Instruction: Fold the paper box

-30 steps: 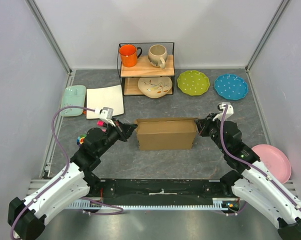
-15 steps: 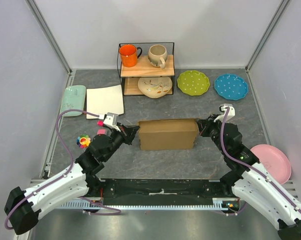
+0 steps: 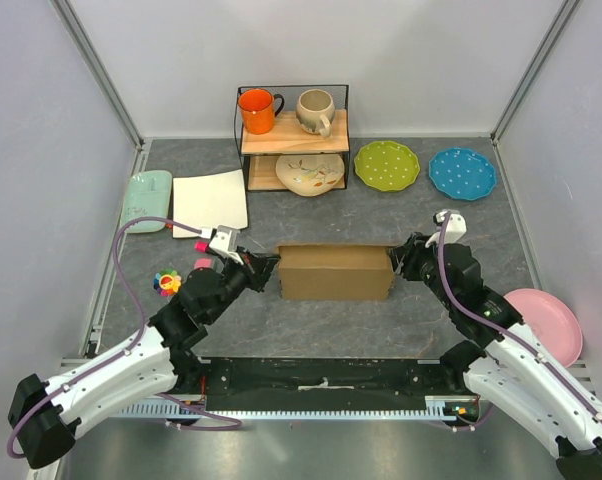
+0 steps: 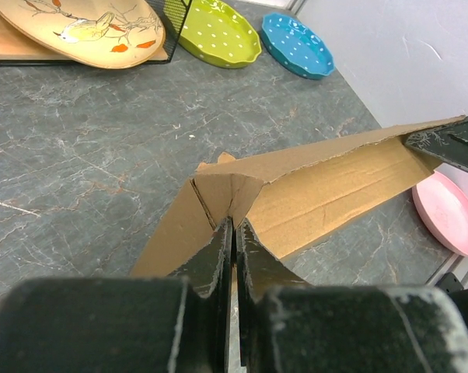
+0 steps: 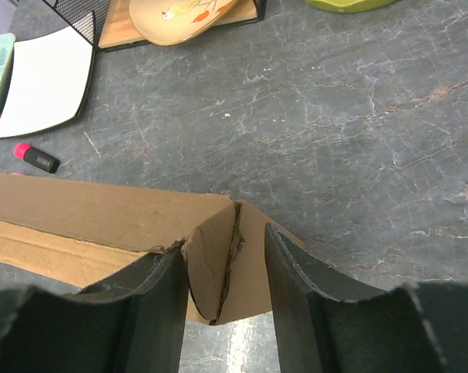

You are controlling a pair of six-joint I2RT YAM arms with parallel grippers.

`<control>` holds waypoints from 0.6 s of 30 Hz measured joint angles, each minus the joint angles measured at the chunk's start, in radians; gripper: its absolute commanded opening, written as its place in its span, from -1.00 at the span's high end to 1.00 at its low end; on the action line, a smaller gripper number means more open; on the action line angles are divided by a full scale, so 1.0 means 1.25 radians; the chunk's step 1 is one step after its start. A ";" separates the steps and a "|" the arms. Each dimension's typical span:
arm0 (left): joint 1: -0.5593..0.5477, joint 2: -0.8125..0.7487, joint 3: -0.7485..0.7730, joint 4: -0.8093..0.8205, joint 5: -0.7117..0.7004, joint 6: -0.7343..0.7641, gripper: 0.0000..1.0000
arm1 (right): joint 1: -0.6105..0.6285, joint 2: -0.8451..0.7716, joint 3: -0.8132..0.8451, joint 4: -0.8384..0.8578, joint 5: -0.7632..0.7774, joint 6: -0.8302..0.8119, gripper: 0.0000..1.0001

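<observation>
The paper box (image 3: 335, 272) lies near the centre of the worktop (image 3: 311, 215), in front of the shelf rack (image 3: 281, 147). Its long axis runs left to right, with one short end facing each arm.

Left fingers (image 4: 221, 247) — clenched on the creased corner flap at the box's left end.

Right fingers (image 5: 162, 284) — spread apart, one on each side of the upright flap at the right end. Whether they press on the cardboard cannot be told.

The paper box (image 3: 336, 272) sits flatter, its rear edge lower, and the right pincer (image 3: 395, 262) has edged inward.
</observation>
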 measured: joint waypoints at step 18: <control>0.000 0.059 0.051 -0.034 0.000 0.003 0.85 | 0.001 -0.050 0.035 -0.051 0.026 -0.051 0.58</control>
